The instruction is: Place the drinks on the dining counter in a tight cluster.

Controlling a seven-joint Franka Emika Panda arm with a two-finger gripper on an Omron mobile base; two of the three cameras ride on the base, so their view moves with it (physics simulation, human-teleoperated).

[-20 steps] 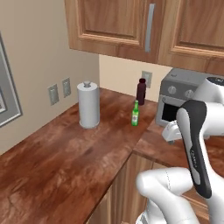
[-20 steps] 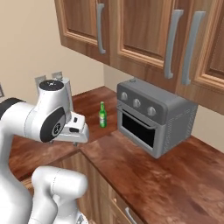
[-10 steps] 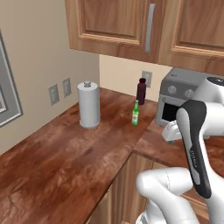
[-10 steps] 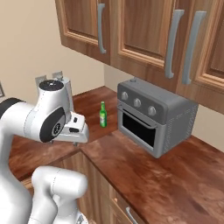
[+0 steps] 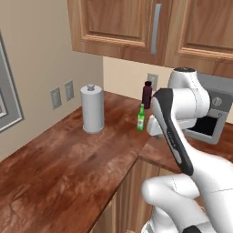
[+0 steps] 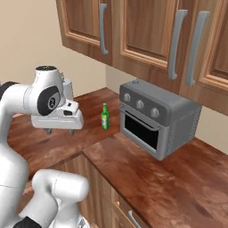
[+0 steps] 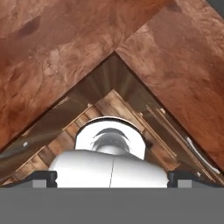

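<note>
A slim green bottle [image 5: 141, 118] [image 6: 104, 117] stands upright on the reddish-brown worktop [image 5: 68, 154] near the back wall. A taller dark maroon bottle [image 5: 146, 94] stands just behind it. My gripper [image 6: 59, 132] hangs open and empty over the worktop's inner corner, in front of the green bottle and apart from it, pointing down. In the hand view the dark fingertips [image 7: 43, 176] sit wide apart above that corner and the cabinet fronts below it. The dining counter is out of view.
A grey paper-towel roll [image 5: 92, 109] stands left of the bottles. A grey toaster oven [image 6: 156, 118] sits on the worktop to their right. Wooden wall cabinets [image 6: 147, 31] hang above. Wall outlets [image 5: 62, 93] are on the left wall.
</note>
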